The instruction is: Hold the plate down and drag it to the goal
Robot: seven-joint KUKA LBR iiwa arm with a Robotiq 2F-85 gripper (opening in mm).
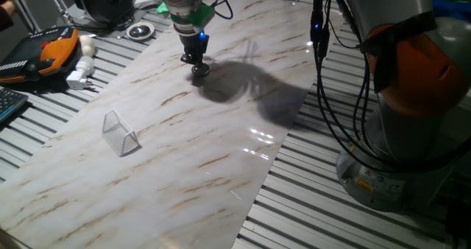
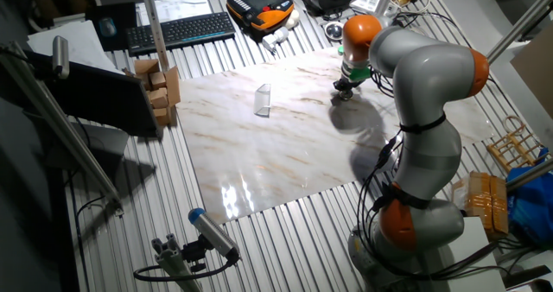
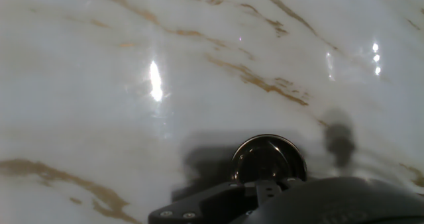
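Pressing on the plate at the surface's far end, the tool hides its jaw state; light pressure could let the disc slip free before the well-apart goal

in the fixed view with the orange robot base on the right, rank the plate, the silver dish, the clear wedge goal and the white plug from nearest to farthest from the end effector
1. plate, right under the end effector.
2. silver dish, off the marble board, up-left.
3. goal, on the marble, lower left.
4. white plug, on the slats at left.

Plug and goal are close to call.
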